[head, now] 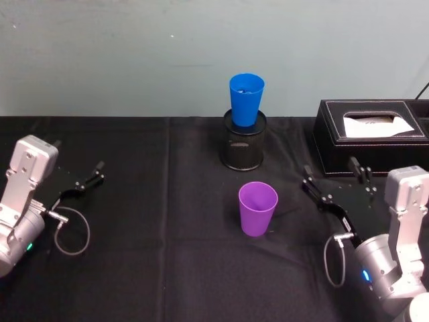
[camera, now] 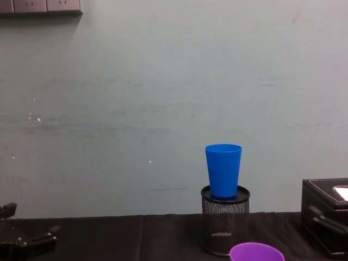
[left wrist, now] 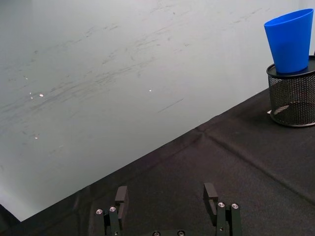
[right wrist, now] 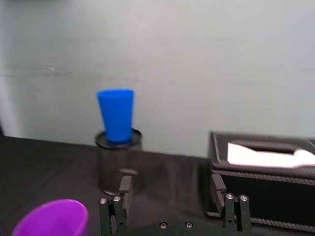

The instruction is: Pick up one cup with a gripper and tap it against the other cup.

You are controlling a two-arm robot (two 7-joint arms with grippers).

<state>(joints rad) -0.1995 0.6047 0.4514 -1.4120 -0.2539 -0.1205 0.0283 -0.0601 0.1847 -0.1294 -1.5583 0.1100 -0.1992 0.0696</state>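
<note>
1. A table draped in a black cloth (head: 167,268) stands against a pale grey-green wall (head: 134,54).
2. Nearest on the robot's left, the left gripper (head: 88,181) rests low over the cloth near the table's left edge, its fingers (left wrist: 121,195) spread wide with nothing between them.
3. Nearest on the right, the right gripper (head: 335,182) hangs just above the cloth, jaws parted wide and empty, pointing toward the back of the table; its black fingers (right wrist: 125,186) show in the right wrist view.
4. The purple cup (head: 257,208) stands upright, mouth up, on the cloth around mid-table, left of the right gripper and apart from it.
5. Behind it, a black wire-mesh pen holder (head: 244,146) stands upside down.
6. The blue cup (head: 246,98) sits upright on the holder's closed base, its whole body rising above it.
7. At far right, a black tissue box (head: 369,137) with a white tissue (head: 375,125) in its slot sits near the wall.
</note>
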